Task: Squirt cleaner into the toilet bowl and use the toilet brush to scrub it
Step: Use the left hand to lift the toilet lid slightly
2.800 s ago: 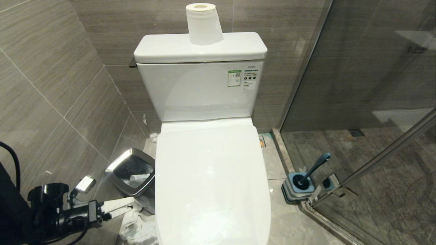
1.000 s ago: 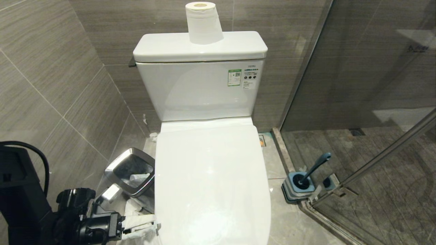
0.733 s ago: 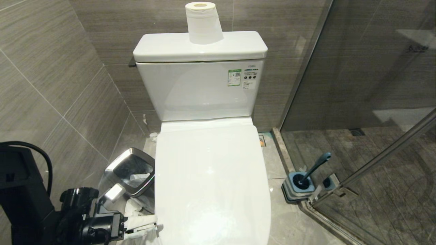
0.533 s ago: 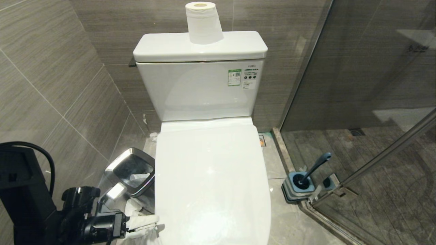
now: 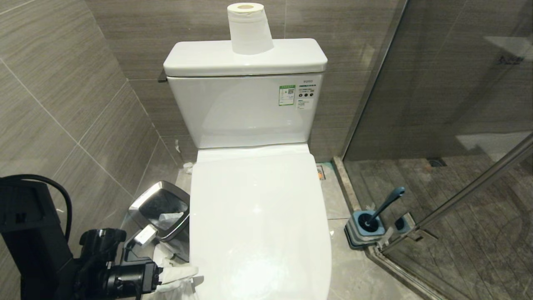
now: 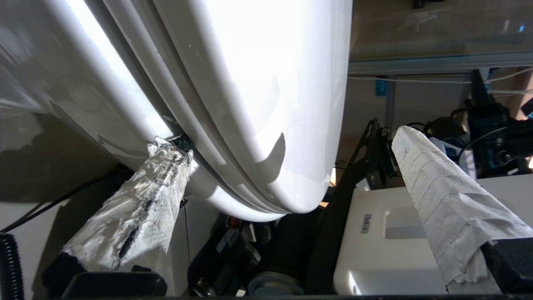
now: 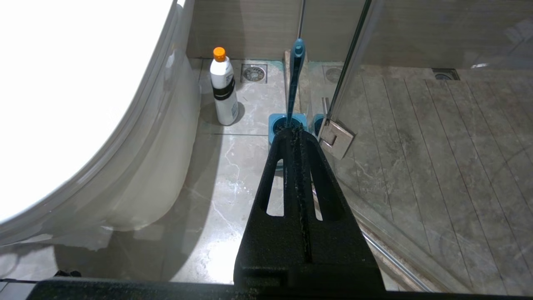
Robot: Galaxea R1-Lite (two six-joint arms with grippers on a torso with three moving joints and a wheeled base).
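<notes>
1. The left gripper (image 5: pixel 189 277) stands wide open at the left front edge of the toilet (image 5: pixel 258 225), low beside the bin (image 5: pixel 143 199). It holds nothing.
2. In the left wrist view one wrapped finger (image 6: pixel 166 166) touches the seam under the lid (image 6: pixel 266 104), and the other finger (image 6: pixel 437 175) stands free on the far side of the lid edge. I judge the gripper is placed so to lift the lid, because the lid is down and covers the bowl.
3. The right gripper (image 7: pixel 297 137) is pressed shut and empty, parked low and pointing toward the brush.
4. The cleaner (image 7: pixel 223 87) stands upright on the floor, close to the right side of the toilet base.
5. The brush (image 5: pixel 385 206) leans in its holder (image 5: pixel 364 231) by the glass door (image 5: pixel 458 104), untouched. Squirting and scrubbing are not yet begun.
</notes>
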